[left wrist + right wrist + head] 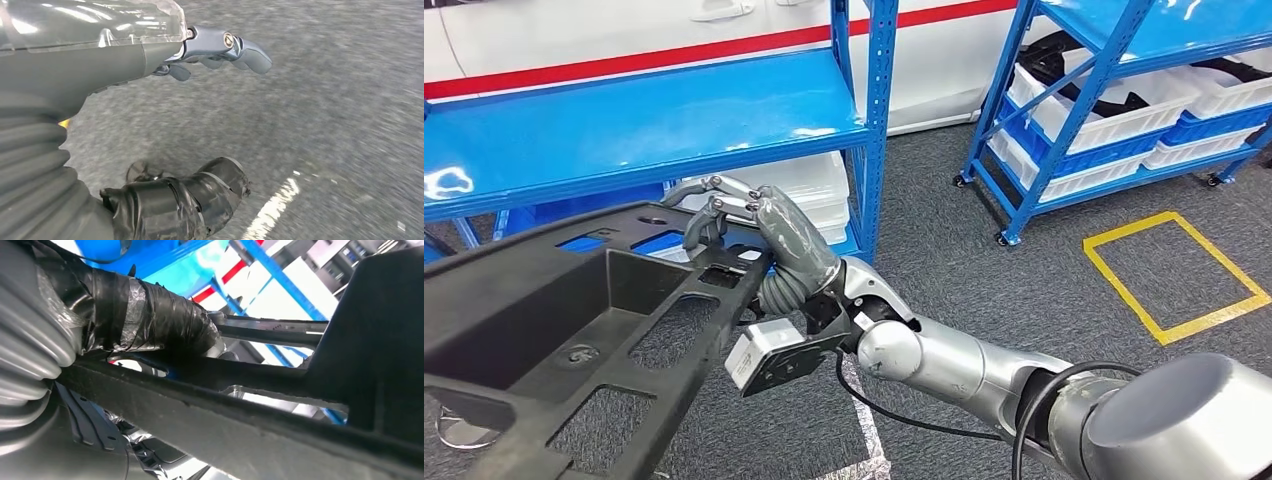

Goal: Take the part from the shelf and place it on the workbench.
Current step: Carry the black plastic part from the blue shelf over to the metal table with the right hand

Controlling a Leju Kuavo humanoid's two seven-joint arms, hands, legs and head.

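A large black plastic frame part (574, 330) with several cut-outs fills the lower left of the head view, lifted off the blue shelf (624, 125). My right hand (769, 245) grips its right edge, fingers hooked over the rim. In the right wrist view the taped thumb (150, 320) presses against a black bar of the part (260, 430). My left hand (150, 45) hangs over the grey carpet with its fingers (240, 50) apart and nothing in it.
The blue shelf post (879, 120) stands just beyond my right hand, with white bins (814, 190) under the shelf. A second blue rack (1114, 110) with white bins stands at the right. A yellow floor square (1174, 275) marks the carpet.
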